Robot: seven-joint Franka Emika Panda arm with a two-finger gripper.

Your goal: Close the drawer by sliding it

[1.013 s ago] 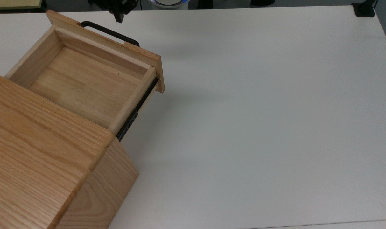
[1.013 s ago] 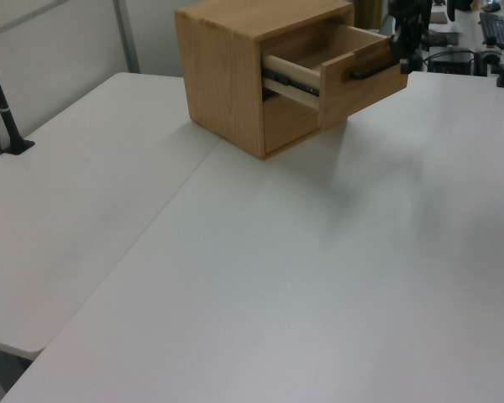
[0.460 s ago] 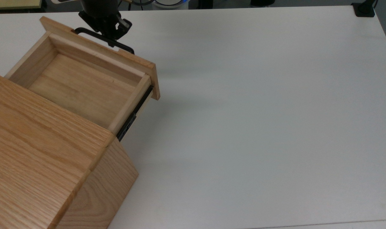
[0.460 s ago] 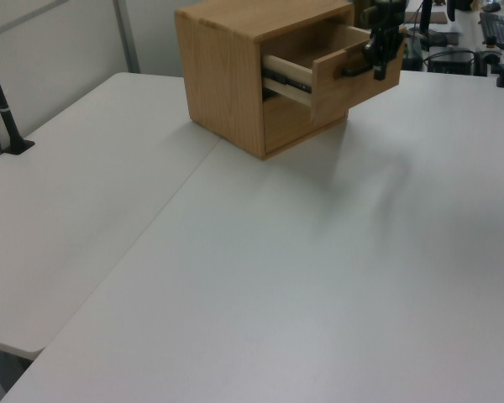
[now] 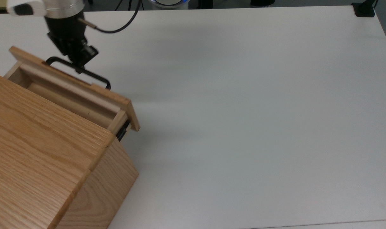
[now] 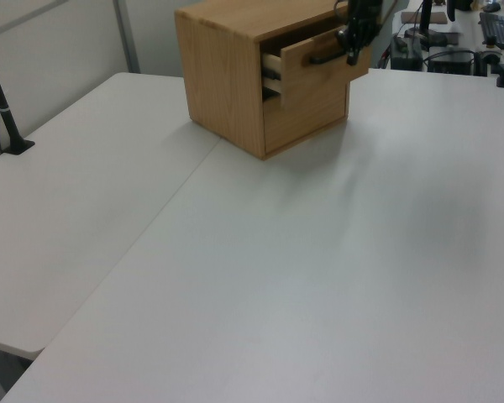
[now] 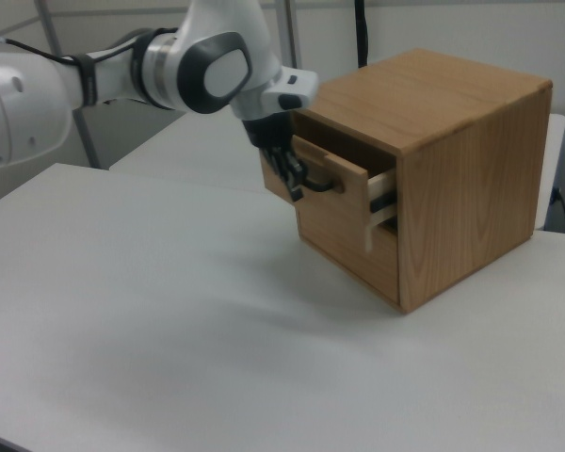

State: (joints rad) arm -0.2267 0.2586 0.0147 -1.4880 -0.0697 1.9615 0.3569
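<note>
The drawer of light oak sticks a short way out of the oak cabinet at the top view's left, and a narrow strip of its inside shows. My gripper is shut, its tips against the middle of the black bar handle on the drawer's front panel. In the left view the gripper stands at the drawer, which juts slightly from the cabinet. In the right view the gripper presses at the handle of the drawer, whose side rail shows beside the cabinet.
The cabinet stands on a wide white table with open surface across the top view's middle and right. A black clamp base sits at the far right corner. A black post stands at the left view's left edge.
The gripper came to the handle and moved toward the cabinet with the drawer front. The drawer has slid from wide open to nearly closed.
</note>
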